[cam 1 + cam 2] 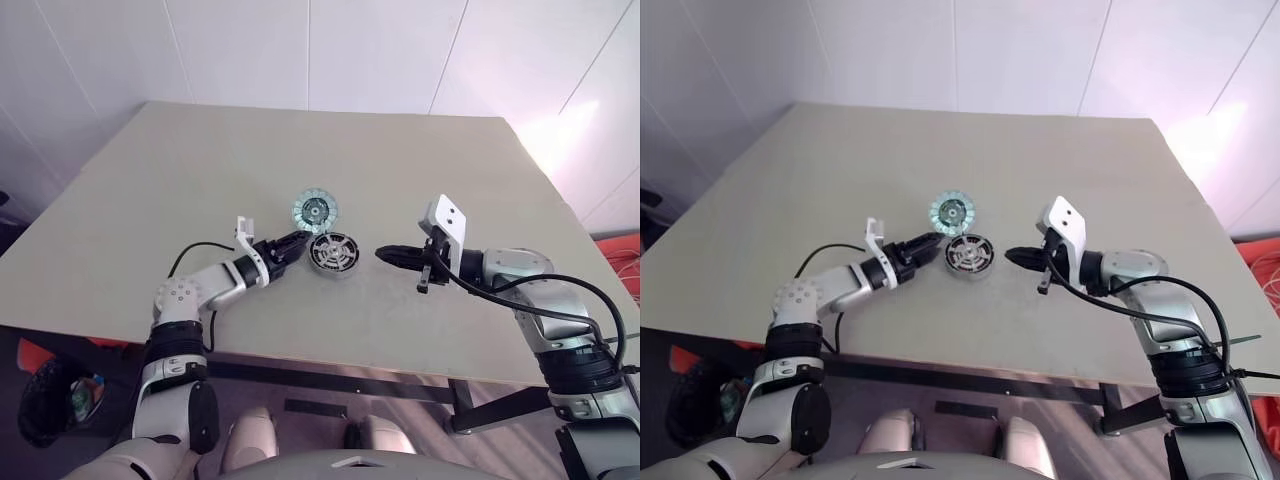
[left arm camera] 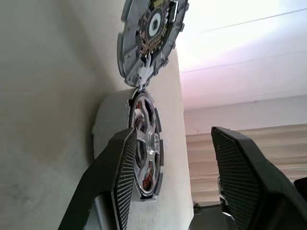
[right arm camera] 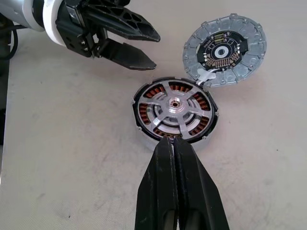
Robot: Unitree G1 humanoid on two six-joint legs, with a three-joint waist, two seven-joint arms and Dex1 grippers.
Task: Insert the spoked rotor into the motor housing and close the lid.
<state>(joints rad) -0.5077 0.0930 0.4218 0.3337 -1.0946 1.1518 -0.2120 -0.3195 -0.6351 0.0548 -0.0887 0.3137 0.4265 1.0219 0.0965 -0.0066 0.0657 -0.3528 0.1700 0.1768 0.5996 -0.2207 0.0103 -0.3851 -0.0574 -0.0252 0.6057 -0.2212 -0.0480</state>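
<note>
The motor housing (image 3: pixel 197 127), a black ring with copper windings, lies flat on the table. The spoked rotor (image 3: pixel 175 104) sits inside it, silver hub up. The lid (image 3: pixel 225 48) lies just beyond the housing, segmented rim and dark circuit face up, joined to it by a small silver tab. My left gripper (image 1: pixel 300 245) is open just left of the housing, nothing between its fingers (image 2: pixel 122 172). My right gripper (image 1: pixel 380 255) is shut and empty, its tip close to the housing's right edge without clearly touching it.
The beige table (image 1: pixel 200 170) spreads wide around the parts, with its front edge near my arms. A black cable (image 1: pixel 190 255) loops beside the left forearm. White wall panels rise behind the table.
</note>
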